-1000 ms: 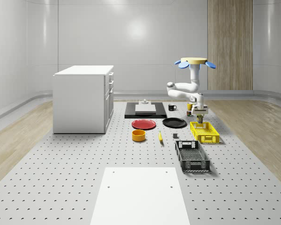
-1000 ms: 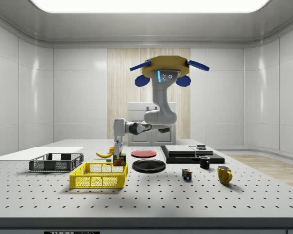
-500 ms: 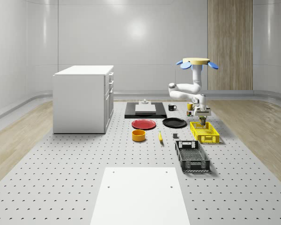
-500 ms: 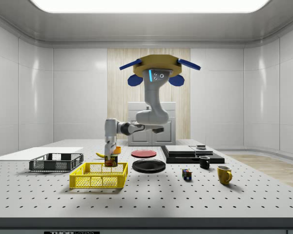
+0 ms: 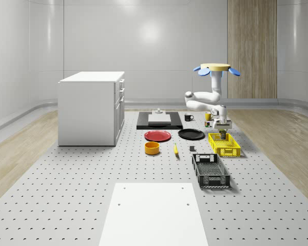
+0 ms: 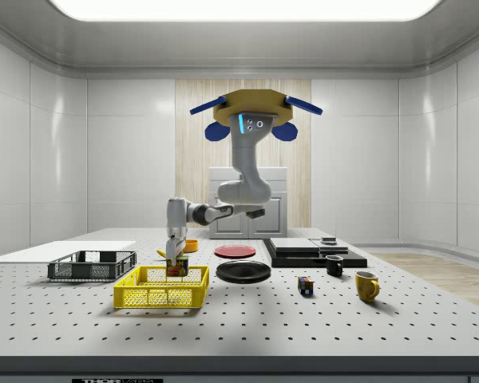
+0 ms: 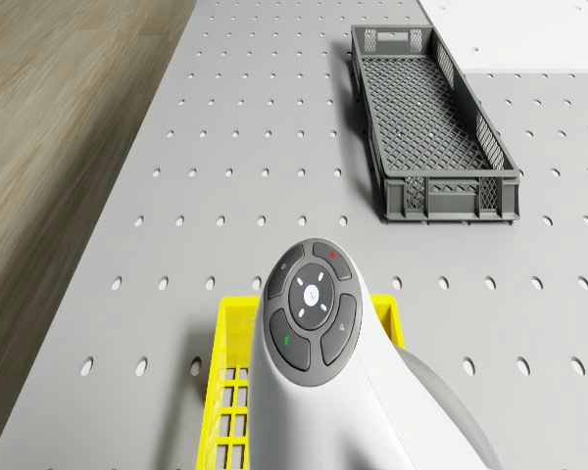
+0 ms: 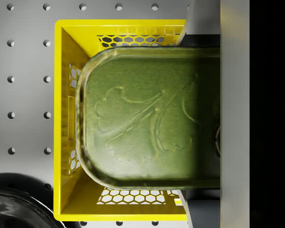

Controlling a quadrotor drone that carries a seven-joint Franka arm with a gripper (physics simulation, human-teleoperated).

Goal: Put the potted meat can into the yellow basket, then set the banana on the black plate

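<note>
- The potted meat can (image 8: 149,116) is clamped in the gripper (image 6: 176,262), with one finger (image 8: 234,114) pressed flat along one side of it in the wrist view.
- Its embossed green end faces the wrist camera; that rounded-rectangle face runs long in the same direction as the finger's flat.
- In the side view the can (image 6: 176,267) hangs upright under the wrist, its lower part dipping below the rim of the yellow basket (image 6: 161,288); whether it touches the floor of the basket I cannot tell.
- The drone (image 6: 248,112) hovers above the table (image 5: 66,205), over the area on the far side of the yellow basket from the grey crate, with the arm reaching down to the basket.
- The yellow basket (image 5: 224,144) holds nothing but the can hanging into it.
- The grey crate (image 7: 429,122) beside it is bare inside.
- The banana (image 5: 175,149) lies on the table between the orange bowl (image 5: 152,148) and the crate, its long axis running toward and away from the whole-scene camera, well apart from the black plate (image 5: 191,134).
</note>
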